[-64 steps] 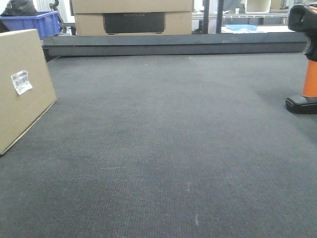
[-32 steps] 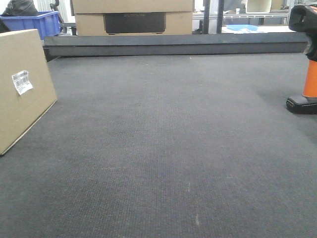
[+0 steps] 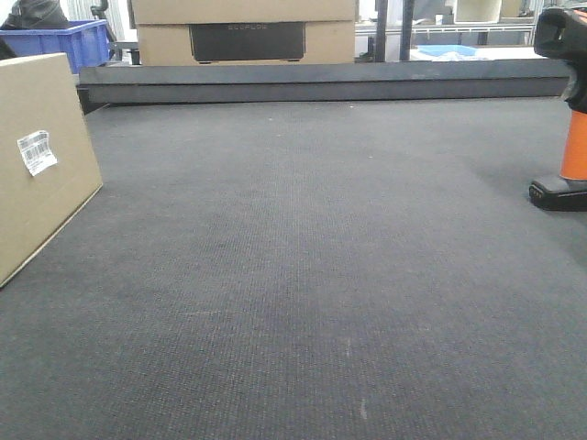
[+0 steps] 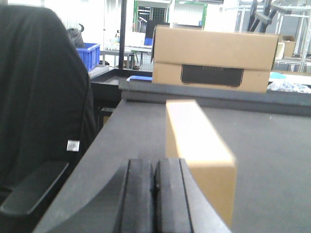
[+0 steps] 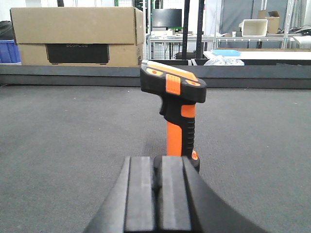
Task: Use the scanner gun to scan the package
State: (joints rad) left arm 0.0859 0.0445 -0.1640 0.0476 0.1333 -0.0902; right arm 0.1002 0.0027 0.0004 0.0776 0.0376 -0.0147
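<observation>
Gripping: nothing. Right gripper (image 5: 156,191) has jaws pressed together, empty; left gripper (image 4: 154,194) likewise closed, empty.
Right side: scanner gun (image 5: 175,111) stands upright on its black base, straight ahead of right gripper, a touch right of centre. Orange handle vertical, head appears to point left. Right arm is nearer.
Left side: package (image 4: 197,145) on edge just ahead of left gripper; long axis runs away from cam. White label (image 3: 38,151) faces table centre.
In the way: nothing btwn right gripper & handle. Dark mat (image 3: 303,257) lies btwn gun & package, well apart.
Beyond: raised ledge (image 3: 321,81), stacked cardboard boxes (image 3: 243,32) w/ black panel, blue bin (image 3: 69,41) far left.
</observation>
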